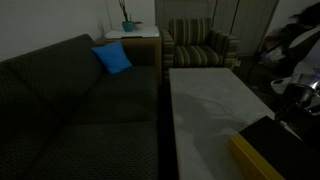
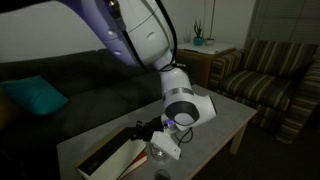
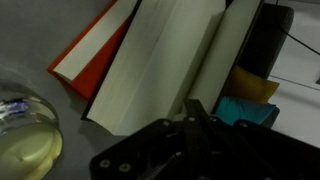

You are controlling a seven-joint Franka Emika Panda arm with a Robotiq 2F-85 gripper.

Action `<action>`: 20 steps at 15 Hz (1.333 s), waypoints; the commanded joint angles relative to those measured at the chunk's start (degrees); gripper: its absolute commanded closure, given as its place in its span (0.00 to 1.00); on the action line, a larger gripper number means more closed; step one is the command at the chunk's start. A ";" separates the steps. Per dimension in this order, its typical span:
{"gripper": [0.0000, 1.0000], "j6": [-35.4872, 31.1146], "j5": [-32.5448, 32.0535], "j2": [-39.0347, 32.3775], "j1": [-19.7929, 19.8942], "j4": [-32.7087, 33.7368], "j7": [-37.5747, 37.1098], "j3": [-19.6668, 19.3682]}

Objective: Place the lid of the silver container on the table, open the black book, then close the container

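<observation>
In the wrist view the silver container (image 3: 25, 135) stands uncovered on the table (image 3: 40, 30), just left of the black book (image 3: 150, 70), which lies closed with its pale page edges slanting up to the right. The end effector (image 3: 195, 108) hangs at the book's near edge, jaws pressed together on nothing. The container lies to its left, and I cannot make out the lid.

There are one black yellow-sided book (image 3: 160, 70), one round silver container (image 3: 25, 135), one blue cushion (image 1: 112, 58), one striped armchair (image 1: 200, 45) and one dark sofa (image 1: 70, 110).
</observation>
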State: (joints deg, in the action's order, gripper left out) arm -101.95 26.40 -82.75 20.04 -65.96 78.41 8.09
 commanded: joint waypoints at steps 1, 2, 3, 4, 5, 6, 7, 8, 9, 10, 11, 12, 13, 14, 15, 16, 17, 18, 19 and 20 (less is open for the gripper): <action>1.00 1.35 -0.16 1.73 0.11 -1.43 -0.44 -0.06; 1.00 1.24 -0.23 2.01 -0.11 -1.81 -0.82 -0.20; 1.00 0.86 -0.24 2.43 -0.33 -2.41 -1.19 -0.32; 1.00 0.74 -0.28 2.69 -0.44 -2.60 -1.50 -0.40; 1.00 0.60 -0.42 2.92 -0.60 -2.76 -1.72 -0.50; 1.00 0.52 -0.56 3.12 -0.77 -2.92 -1.84 -0.57; 1.00 0.23 -0.81 3.42 -1.10 -3.18 -2.05 -0.73; 1.00 -0.06 -1.09 3.81 -1.48 -3.49 -2.46 -1.00; 1.00 0.45 -0.26 1.39 -0.71 -0.71 -1.66 -0.16; 0.99 0.45 -0.27 1.47 -0.85 -0.67 -1.72 -0.17; 0.99 0.44 -0.27 1.42 -0.91 -0.65 -1.72 -0.17; 0.99 0.44 -0.27 1.35 -0.91 -0.65 -1.72 -0.17; 0.99 0.44 -0.27 1.31 -0.89 -0.66 -1.72 -0.17; 0.99 0.44 -0.26 1.30 -0.90 -0.65 -1.72 -0.17; 0.99 0.44 -0.26 1.30 -0.90 -0.65 -1.72 -0.17; 0.99 0.44 -0.26 1.30 -0.89 -0.65 -1.72 -0.17; 0.99 0.44 -0.27 1.30 -0.90 -0.65 -1.72 -0.17; 0.99 0.44 -0.26 1.30 -0.90 -0.65 -1.72 -0.17; 0.99 0.44 -0.26 1.30 -0.89 -0.65 -1.72 -0.17; 0.99 0.44 -0.26 1.30 -0.89 -0.65 -1.72 -0.17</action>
State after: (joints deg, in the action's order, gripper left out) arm -101.51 26.13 -81.45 19.15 -66.61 76.69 7.92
